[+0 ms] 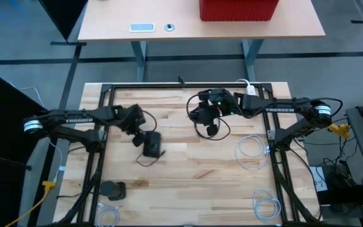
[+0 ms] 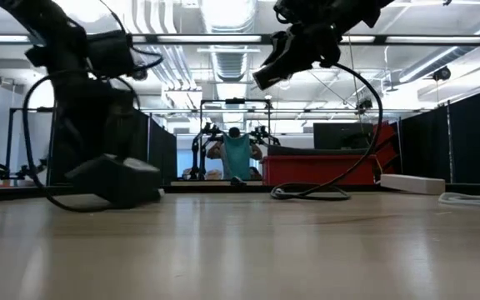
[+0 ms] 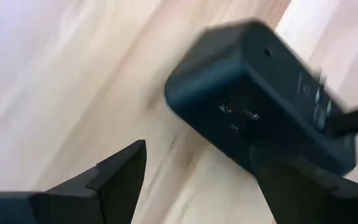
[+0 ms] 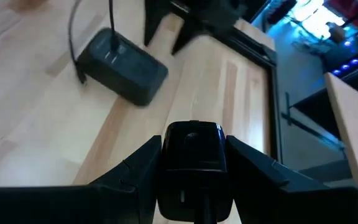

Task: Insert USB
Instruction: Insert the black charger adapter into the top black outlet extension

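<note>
while the right gripper hangs raised above the middle of the wooden table, we see its fingers clamped on a black usb plug, with the cable looping down to the wood. we note the black charger block lying flat left of centre, ports facing up. the left gripper stands spread wide right beside the block, holding nothing.

My work surface is a light wood-plank table. Lying on it: black charger hub with its cable, small dark puck near the front left, white cable coils on the right, another coil front right.
</note>
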Robot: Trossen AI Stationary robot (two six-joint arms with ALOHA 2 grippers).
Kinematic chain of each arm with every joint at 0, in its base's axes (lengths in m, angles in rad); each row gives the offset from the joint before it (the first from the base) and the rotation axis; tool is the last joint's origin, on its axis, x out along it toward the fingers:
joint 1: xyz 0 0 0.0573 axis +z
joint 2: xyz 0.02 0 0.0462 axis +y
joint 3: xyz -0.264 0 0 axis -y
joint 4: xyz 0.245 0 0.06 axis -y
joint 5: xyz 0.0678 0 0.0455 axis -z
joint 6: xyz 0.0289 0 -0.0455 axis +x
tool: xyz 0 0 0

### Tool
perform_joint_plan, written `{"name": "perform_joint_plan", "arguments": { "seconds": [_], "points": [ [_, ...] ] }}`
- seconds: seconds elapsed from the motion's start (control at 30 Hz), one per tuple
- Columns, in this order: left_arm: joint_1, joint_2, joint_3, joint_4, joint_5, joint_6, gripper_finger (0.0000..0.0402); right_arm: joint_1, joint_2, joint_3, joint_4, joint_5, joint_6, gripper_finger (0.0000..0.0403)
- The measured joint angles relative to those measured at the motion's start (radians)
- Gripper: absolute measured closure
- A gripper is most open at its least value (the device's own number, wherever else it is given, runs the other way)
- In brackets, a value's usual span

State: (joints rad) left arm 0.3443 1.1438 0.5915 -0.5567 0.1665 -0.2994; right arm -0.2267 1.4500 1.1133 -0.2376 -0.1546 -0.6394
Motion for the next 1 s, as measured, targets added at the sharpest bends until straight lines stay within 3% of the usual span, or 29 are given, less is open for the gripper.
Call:
{"name": "perform_joint_plan", "arguments": {
  "seconds": [0.17,0.3,0.5,0.67,0.83,1.0],
  "points": [
    [-0.008,0.075,0.092,0.043,0.0,0.029,0.0126,-0.001,0.059,-0.001,0.049,-0.059,0.027,0.0258],
    [-0.01,0.124,0.173,-0.152,0.0,0.01,0.0126,0.0,0.129,-0.001,0.099,-0.067,0.07,0.0258],
    [-0.01,0.208,0.178,-0.368,0.034,0.024,0.0126,0.0,0.186,0.009,0.083,-0.066,0.047,0.0258],
    [-0.014,0.285,0.174,-0.26,0.048,0.057,0.0126,0.018,0.185,0.01,0.048,-0.066,0.015,0.0258],
    [-0.041,0.361,0.188,-0.097,0.145,0.093,0.0126,0.027,0.158,0.01,-0.021,-0.065,0.027,0.0258],
    [-0.093,0.398,0.216,-0.022,0.163,0.118,0.0126,0.028,0.148,0.011,-0.083,-0.065,0.12,0.0258]
  ]
}}
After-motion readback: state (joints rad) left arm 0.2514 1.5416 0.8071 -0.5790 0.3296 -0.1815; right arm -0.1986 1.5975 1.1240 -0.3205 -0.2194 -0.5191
